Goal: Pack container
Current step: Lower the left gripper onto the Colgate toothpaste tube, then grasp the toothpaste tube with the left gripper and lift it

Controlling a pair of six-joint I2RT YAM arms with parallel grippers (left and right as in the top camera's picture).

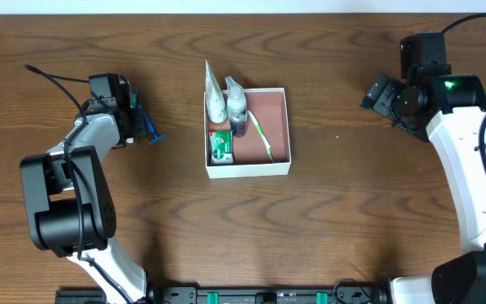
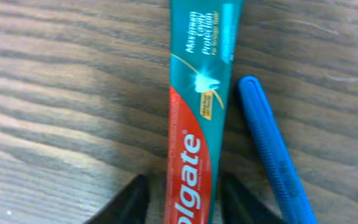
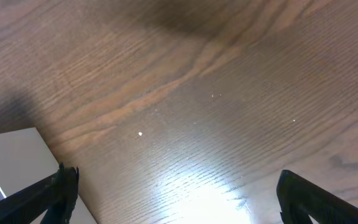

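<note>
One item at a time: bracketing the toothpaste (image 2: 194, 124) with the left tool (image 2: 185, 193) for lifting, pinch unconfirmable; holding the right tool (image 3: 173, 186) spread, right of the container (image 1: 247, 170) at table (image 1: 353, 236) centre.

You have a brown wooden table (image 1: 310, 236) with dark wavy lines in the wood. It fills the whole overhead view. A bright patch of light shines on it in the right wrist view.

Near the middle sits the container (image 1: 251, 170), a square white box, flat on the wood.

Far over on the left side lie two small things, well apart from the container. One is a long toothpaste box (image 2: 197, 124), red and green, with "Colgate" on it. It lies flat. Just beside it lies a thin blue stick (image 2: 272, 155). A thin strip of wood shows between them. The stick is a razor.
</note>
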